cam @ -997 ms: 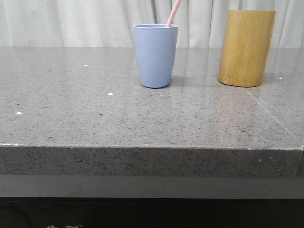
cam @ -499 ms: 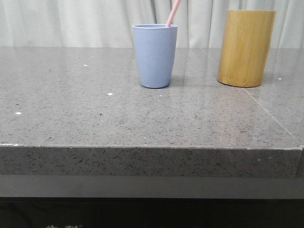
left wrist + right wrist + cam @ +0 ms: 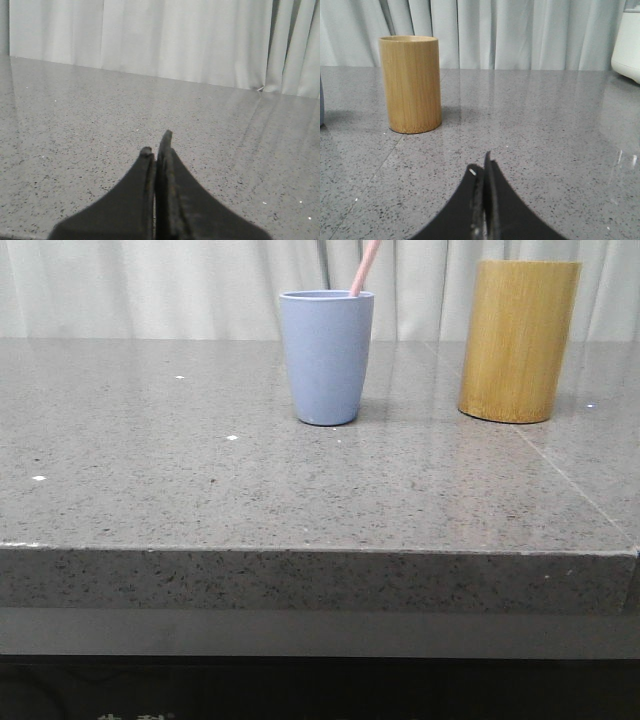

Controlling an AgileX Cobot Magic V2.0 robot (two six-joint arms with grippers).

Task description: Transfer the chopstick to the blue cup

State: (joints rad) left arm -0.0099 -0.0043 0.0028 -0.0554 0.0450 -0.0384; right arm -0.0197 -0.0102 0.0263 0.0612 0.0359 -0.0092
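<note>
We see the chopstick (image 3: 366,268) leaning in the blue cup (image 3: 326,357), far side of the worktop (image 3: 250,490), left claw (image 3: 156,150) and right claw (image 3: 482,170) both pressed together, empty.

Pale curtain (image 3: 150,290) behind speckled grey stone table (image 3: 300,500).

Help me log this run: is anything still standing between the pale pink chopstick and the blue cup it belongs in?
Nothing visible does. The thin pale pink chopstick already stands inside the matte pale blue plastic cup, leaning over its rim. The tall bamboo cylinder stands apart, to the cup's right. The left gripper and right gripper are shut and empty.
</note>
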